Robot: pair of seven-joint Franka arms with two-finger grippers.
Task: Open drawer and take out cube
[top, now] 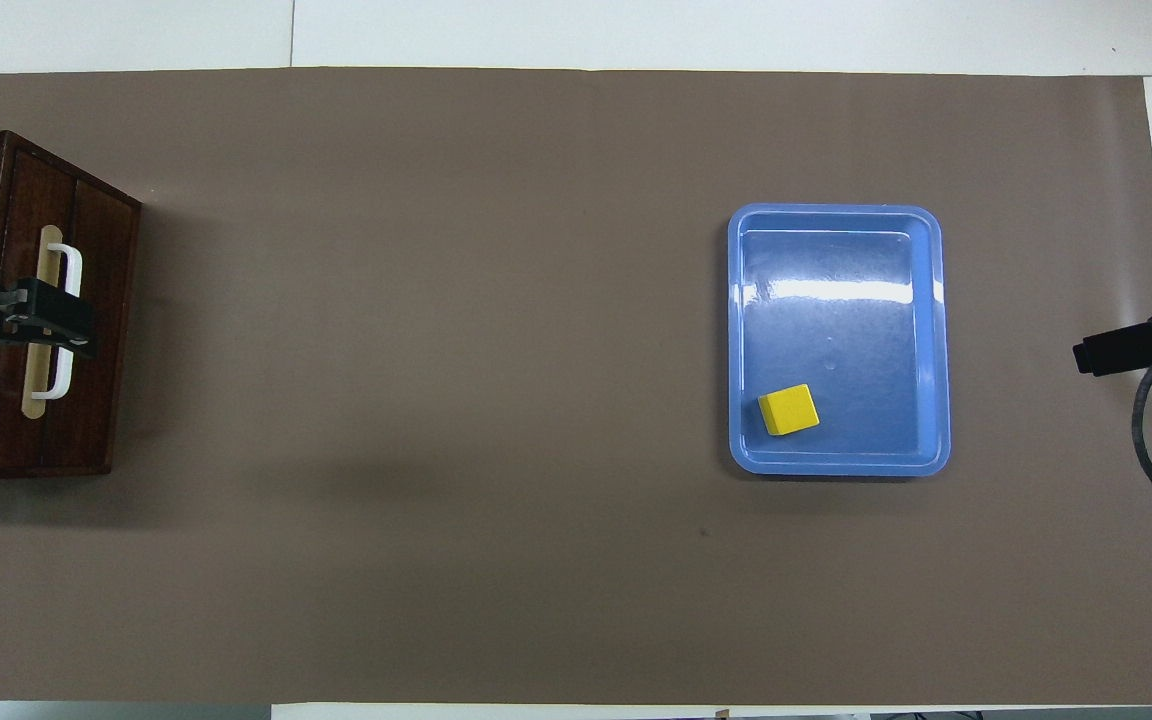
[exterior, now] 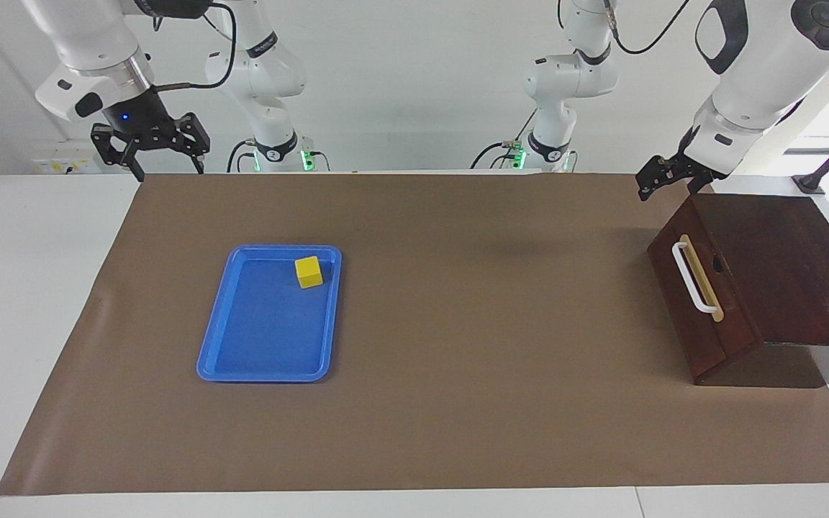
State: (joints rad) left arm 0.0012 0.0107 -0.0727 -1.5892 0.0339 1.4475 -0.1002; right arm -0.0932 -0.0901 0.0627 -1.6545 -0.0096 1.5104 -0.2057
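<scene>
The cube (exterior: 308, 272), small, rigid and probably light, sits in the blue tray (exterior: 214, 352) at its end nearer the robots, best pinched across two flat opposite faces. The drawer (exterior: 696, 302) is shut in its dark box toward the left arm's end of the surface, and its white bar handle (exterior: 689, 277) is the stiff hold to pull. Both the left gripper (exterior: 663, 182), high by the middle of the box's handle side, and the right gripper (exterior: 162, 167), over the surface's edge, stand wide and empty; no writing is legible.
</scene>
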